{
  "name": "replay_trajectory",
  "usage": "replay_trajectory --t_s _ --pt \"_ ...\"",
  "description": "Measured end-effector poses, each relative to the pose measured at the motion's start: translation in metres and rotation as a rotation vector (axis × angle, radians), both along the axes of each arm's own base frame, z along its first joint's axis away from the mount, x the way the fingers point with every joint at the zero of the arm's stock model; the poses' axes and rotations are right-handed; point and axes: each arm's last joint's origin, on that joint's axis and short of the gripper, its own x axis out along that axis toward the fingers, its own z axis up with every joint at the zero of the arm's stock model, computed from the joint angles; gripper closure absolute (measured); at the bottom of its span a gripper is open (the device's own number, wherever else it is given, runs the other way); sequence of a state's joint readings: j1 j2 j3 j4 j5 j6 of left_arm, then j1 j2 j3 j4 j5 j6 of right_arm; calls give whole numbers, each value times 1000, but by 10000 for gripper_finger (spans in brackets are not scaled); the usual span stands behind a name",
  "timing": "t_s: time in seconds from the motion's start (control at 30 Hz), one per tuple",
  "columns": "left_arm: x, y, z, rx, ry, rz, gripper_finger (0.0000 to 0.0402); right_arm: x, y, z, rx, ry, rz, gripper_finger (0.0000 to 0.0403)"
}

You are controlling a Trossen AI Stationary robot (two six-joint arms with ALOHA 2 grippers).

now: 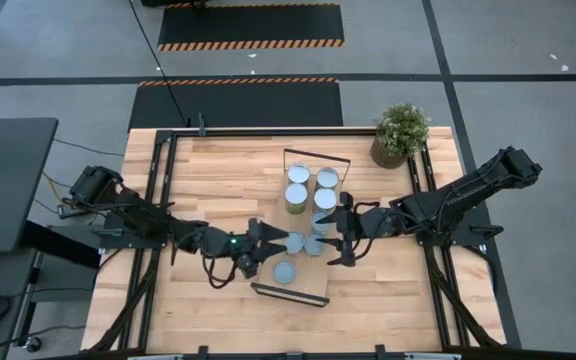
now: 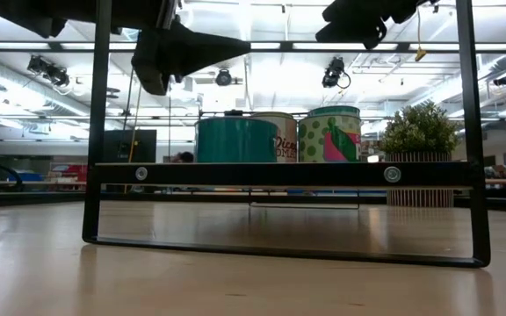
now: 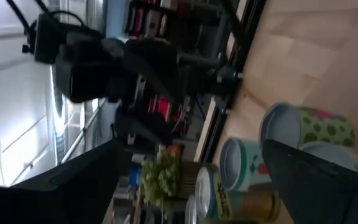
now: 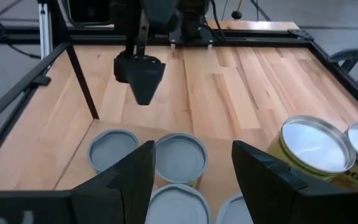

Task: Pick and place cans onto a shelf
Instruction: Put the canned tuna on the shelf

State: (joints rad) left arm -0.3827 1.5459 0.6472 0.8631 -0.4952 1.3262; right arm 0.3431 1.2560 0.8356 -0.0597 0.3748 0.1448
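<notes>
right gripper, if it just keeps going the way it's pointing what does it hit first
Most likely the left gripper. The open right gripper points across the shelf above the can tops, and the left gripper faces it from the opposite side. The can between its fingers sits lower, though depth is unclear.

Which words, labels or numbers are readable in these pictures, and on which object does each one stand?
"Dice" above "OMA": cut-off red letters on the white can on the shelf, low view.
Yellow can: dark letters at the picture's edge, too cut off to read.
Yellow-label can, left wrist view: dark letters, too blurred to read.
Green patterned can: shapes only, no words.
</notes>
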Motion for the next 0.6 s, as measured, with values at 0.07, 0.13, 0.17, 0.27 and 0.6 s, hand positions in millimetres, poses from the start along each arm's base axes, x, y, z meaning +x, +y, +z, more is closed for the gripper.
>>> replay_trajectory --t_s 0.07,0.13,0.17,0.27,0.6 --pt "0 -1 0 4 1 -35 13 0 0 0 27 -2 -13 183" --pt "0 -2 0 17 3 -77 13 0 0 0 52 -4 -26 183" --pt "0 -3 0 19 3 -98 13 0 0 0 60 -5 -30 183" --pt "2 -1 -1 22 0 -150 13 0 1 1 83 -16 -39 183" --pt "19 -1 -26 147 -105 -201 13 0 1 1 86 -20 -39 183"
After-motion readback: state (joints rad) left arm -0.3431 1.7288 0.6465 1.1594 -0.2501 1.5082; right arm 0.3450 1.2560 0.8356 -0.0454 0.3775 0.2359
